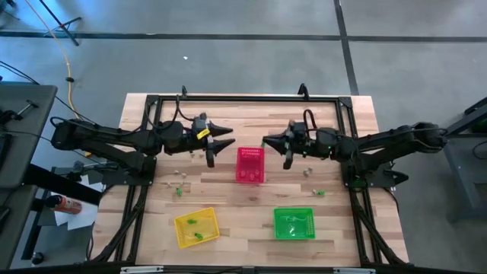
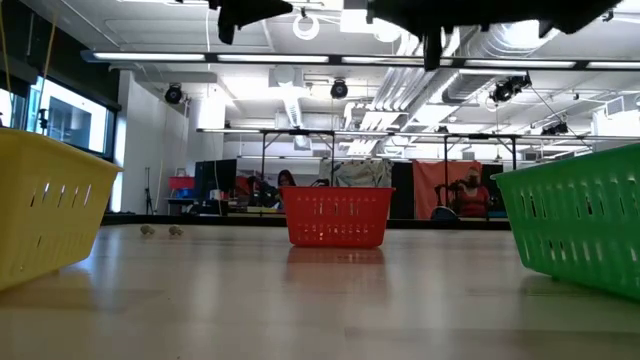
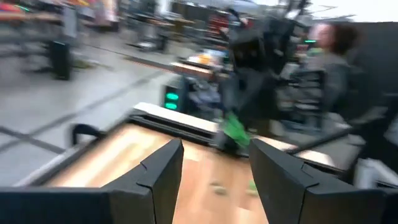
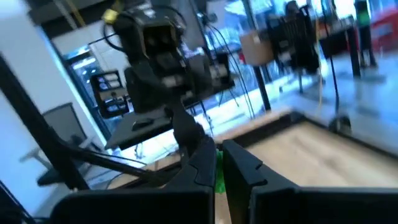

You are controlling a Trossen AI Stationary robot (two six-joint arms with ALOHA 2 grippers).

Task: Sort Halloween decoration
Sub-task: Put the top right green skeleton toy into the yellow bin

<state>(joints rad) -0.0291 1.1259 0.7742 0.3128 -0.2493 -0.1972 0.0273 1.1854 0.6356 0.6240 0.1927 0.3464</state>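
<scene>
My right gripper (image 1: 265,141) hovers above the table just right of the red basket's (image 1: 250,164) far end, shut on a small green trinket (image 4: 217,175). Facing it from the left, my left gripper (image 1: 225,136) is open, with nothing between its fingers (image 3: 214,180). Loose trinkets lie on the wood: a green one (image 1: 179,191) and a pale one (image 1: 180,173) at the left, a pale one (image 1: 308,172) and a green one (image 1: 319,192) at the right. The yellow basket (image 1: 195,227) holds green pieces (image 1: 192,222). My right gripper pinches the green trinket between its two fingers, and a strip of green (image 4: 217,180) shows in the slit between them. The fingers reach in level from the table's right. The trinket (image 3: 235,129) hangs at the fingertips, lifted clear of the table.
The green basket (image 1: 294,223) stands near the front right and the yellow one near the front left. A black frame (image 1: 243,97) runs around the table's far edge and sides. Bare wood lies between the baskets (image 2: 330,290). A person (image 3: 333,62) shows beyond the table.
</scene>
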